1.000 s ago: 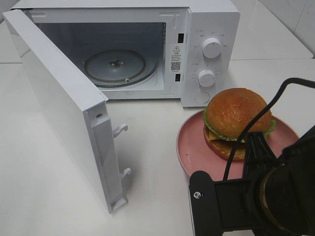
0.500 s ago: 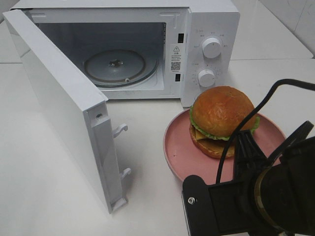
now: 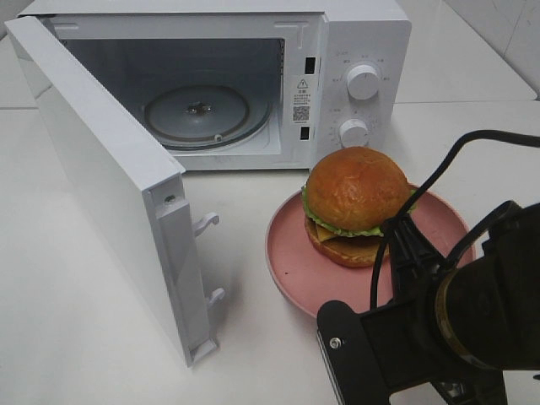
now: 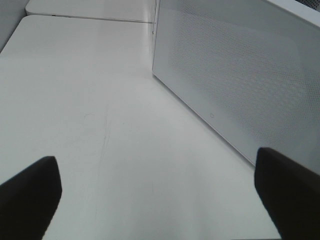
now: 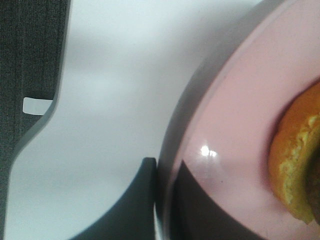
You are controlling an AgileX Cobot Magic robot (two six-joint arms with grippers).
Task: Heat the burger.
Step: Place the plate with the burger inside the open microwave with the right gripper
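Observation:
The burger (image 3: 356, 192), with a glossy brown bun, green lettuce and cheese, sits on a pink plate (image 3: 291, 261) in front of the microwave's control panel. My right gripper (image 3: 405, 245) is shut on the plate's near rim. In the right wrist view its dark fingers (image 5: 145, 200) clamp the plate (image 5: 235, 115) edge, with the burger (image 5: 295, 165) at the frame's side. My left gripper (image 4: 160, 200) shows only in the left wrist view. It is open and empty, low over the table beside the door (image 4: 235, 75).
The white microwave (image 3: 363, 51) stands at the back with its door (image 3: 93, 169) swung wide open toward the front left. Its glass turntable (image 3: 198, 114) is bare. Two knobs (image 3: 363, 82) sit on the right panel. White table (image 3: 253, 202) lies between door and plate.
The right gripper has carried the plate and burger to the left, closer to the microwave opening. The left gripper has stayed open.

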